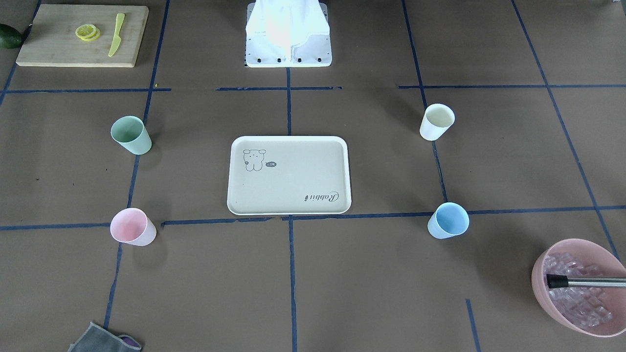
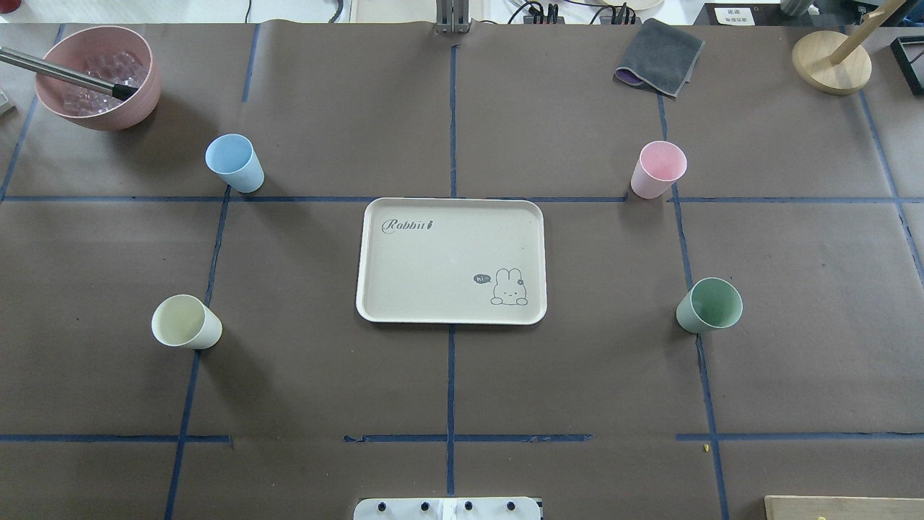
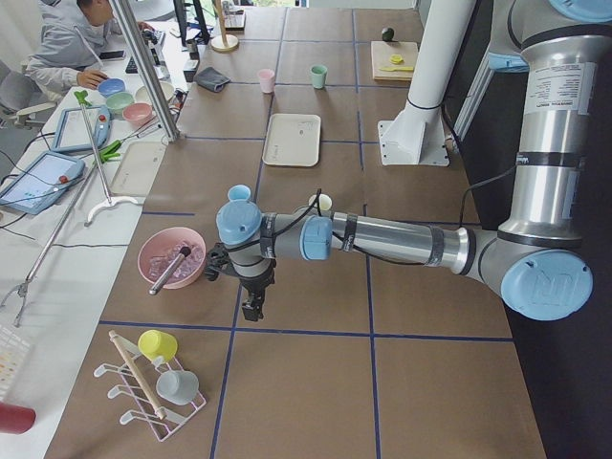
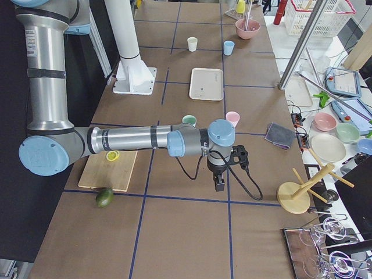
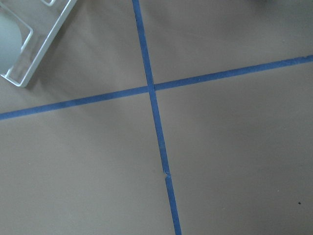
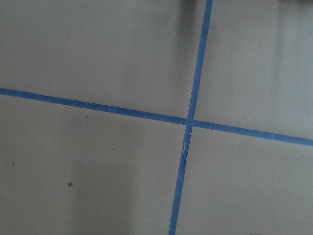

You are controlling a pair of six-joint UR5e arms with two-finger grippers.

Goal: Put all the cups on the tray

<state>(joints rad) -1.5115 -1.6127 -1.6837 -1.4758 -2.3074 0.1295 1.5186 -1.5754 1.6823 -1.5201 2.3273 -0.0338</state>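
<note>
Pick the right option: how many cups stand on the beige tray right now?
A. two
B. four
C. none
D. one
C: the tray holds no cup. The blue cup, pink cup, green cup and cream cup all stand apart from it on the table.

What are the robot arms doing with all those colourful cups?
No cup is on the tray yet. The mint green cup, the pink cup, the blue cup and the cream cup all stand upright on the table, one off each corner of the bare tray. The left claw and the right claw hang over plain table out at the two ends, away from the cups. Both claws are open.
</note>
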